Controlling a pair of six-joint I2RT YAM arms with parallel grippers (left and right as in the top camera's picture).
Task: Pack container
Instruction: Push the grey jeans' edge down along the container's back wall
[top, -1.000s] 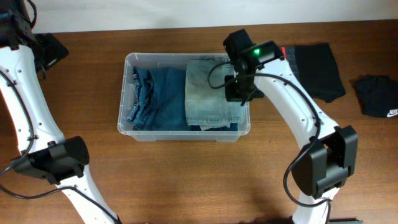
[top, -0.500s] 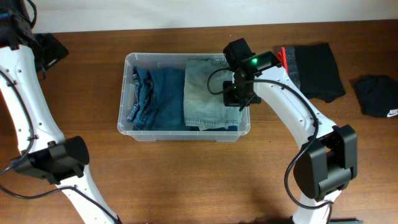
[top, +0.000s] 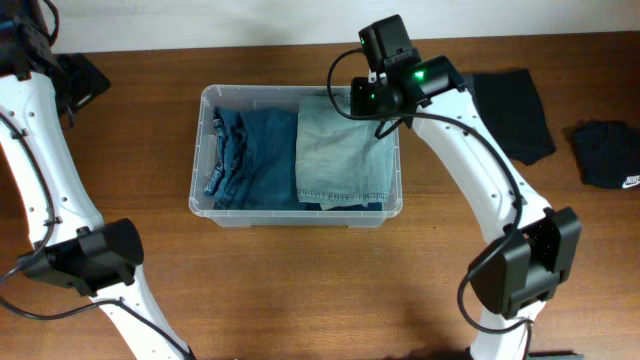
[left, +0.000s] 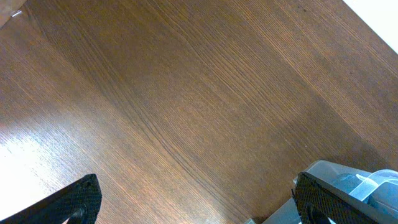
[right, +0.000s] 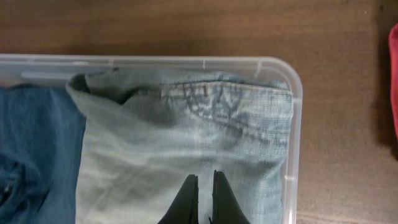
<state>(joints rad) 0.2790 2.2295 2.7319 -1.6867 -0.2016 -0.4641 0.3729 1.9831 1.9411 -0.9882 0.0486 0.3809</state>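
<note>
The container (top: 200, 150), a clear plastic bin, stands mid-table. It holds dark blue jeans (top: 250, 155) on the left and folded light blue jeans (top: 345, 150) on the right. My right gripper (top: 372, 100) hovers over the bin's back right part. In the right wrist view its fingers (right: 202, 177) are shut with nothing between them, above the light jeans (right: 186, 137), with the bin's rim (right: 186, 60) beyond. My left gripper (top: 80, 80) is far left. It is wide open and empty (left: 199, 205) over bare table, with a corner of the bin (left: 348, 177) in view.
A folded black garment (top: 510, 110) lies right of the bin. A second black garment with a white logo (top: 607, 150) lies at the far right edge. A strip of red fabric (right: 394, 81) shows at the right edge of the right wrist view.
My right gripper has lifted off the light jeans and moved toward the bin's far edge. The light jeans now lie flat in the bin. The left arm has not moved.
</note>
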